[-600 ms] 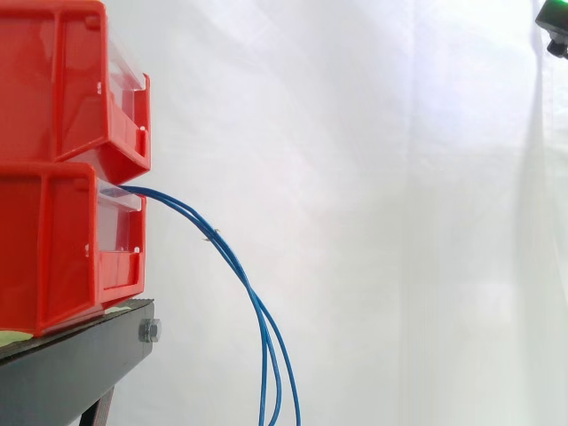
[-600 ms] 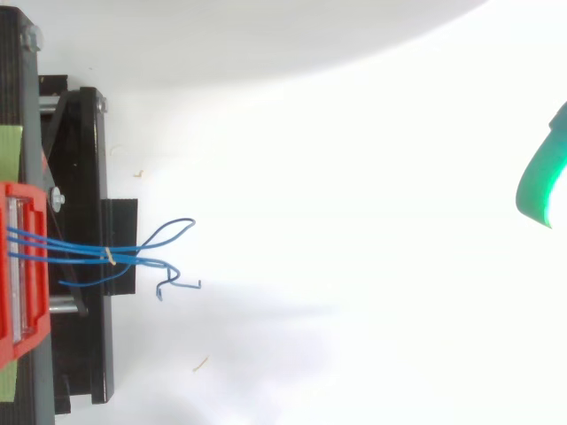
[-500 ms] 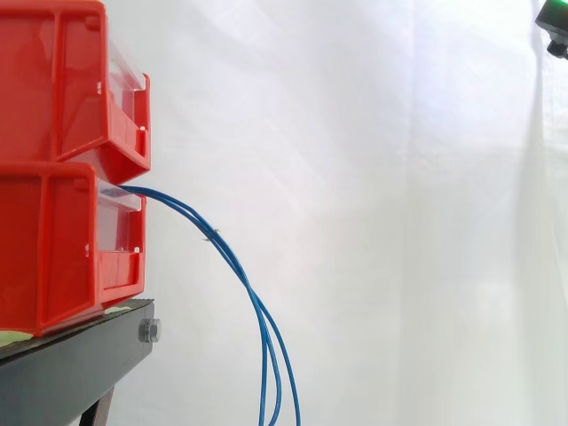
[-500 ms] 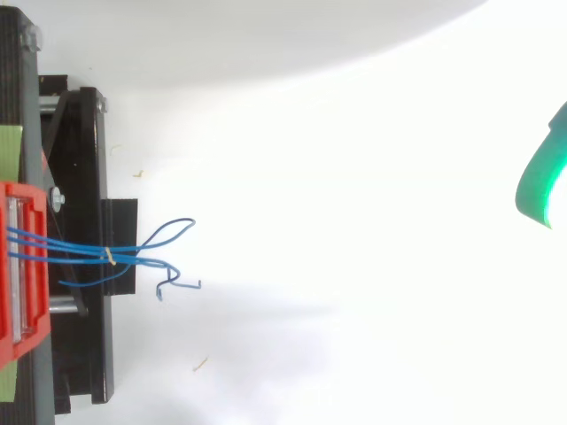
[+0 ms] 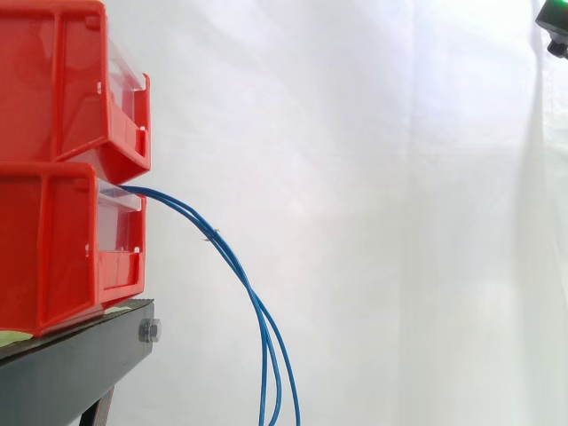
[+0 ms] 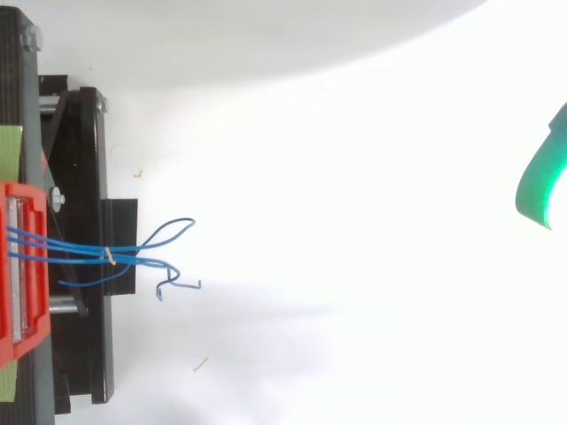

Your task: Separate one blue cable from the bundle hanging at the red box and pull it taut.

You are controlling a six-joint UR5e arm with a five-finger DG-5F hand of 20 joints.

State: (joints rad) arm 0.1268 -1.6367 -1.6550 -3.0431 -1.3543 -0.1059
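The hand shows in the top view as a green glowing part at the right edge. In the side view a small dark piece of it shows in the upper right corner. We cannot tell if it is open or closed. Between the hand and the work lies the white floor, with small pale scraps on it, near the far side. Behind everything hangs the white curtain.

Well apart from the hand, at the opposite edge, we count two red bins, stacked. The upper bin sits on the lower bin, and both stand on the black counter. Each bin has a clear front panel.

The blue cables come out over the front of the lower bin. They bend toward the hand's side and then hang down slack, far below the hand's height. In the top view we count three strands where they leave the bin. One pale tie holds them together just beyond the bin. Past the tie the strands spread, one makes a loop, and the free ends are bent.
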